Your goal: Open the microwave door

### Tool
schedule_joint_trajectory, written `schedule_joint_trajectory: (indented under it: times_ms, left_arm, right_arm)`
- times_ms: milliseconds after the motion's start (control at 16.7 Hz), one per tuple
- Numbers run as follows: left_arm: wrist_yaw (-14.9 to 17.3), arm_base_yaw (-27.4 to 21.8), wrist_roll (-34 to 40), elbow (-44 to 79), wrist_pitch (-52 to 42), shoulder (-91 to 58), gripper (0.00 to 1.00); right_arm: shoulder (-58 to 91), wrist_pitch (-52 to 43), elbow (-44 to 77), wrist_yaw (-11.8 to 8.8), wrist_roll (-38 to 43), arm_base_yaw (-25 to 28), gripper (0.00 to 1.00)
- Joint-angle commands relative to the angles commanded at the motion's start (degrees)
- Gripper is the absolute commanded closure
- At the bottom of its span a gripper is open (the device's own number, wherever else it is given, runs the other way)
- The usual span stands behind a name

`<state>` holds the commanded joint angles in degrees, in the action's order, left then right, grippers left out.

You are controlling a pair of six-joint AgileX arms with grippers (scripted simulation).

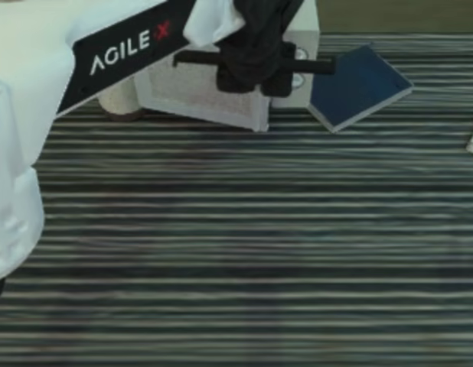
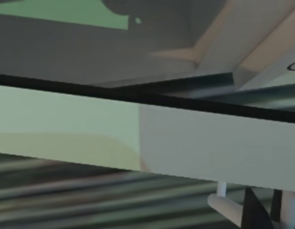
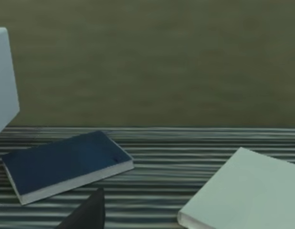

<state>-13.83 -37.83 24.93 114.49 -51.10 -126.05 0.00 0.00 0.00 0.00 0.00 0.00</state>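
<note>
Here the left gripper (image 1: 256, 65) sits at the microwave door (image 1: 202, 95); its opening cannot be told.

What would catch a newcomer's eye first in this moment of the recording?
The left arm, white with a black AgileX band, reaches from the top view's left across to the microwave at the table's far edge, its dark left gripper over the microwave door, which stands swung partly out. Just right of the microwave lies a dark blue book on the striped tabletop.
</note>
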Motion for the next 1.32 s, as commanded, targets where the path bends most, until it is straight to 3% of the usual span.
schedule_joint_trajectory:
  times_ms: [660,1320]
  left_arm:
    - [0.4,-0.4,0.1,0.0,0.2,0.1,1.00]
    - [2.7,0.6,-5.3,-8.5,4.3,5.3,1.00]
  right_arm:
    - [0.0,0.0,0.0,0.0,0.0,0.0,0.00]
    - [0.0,0.0,0.0,0.0,0.0,0.0,0.00]
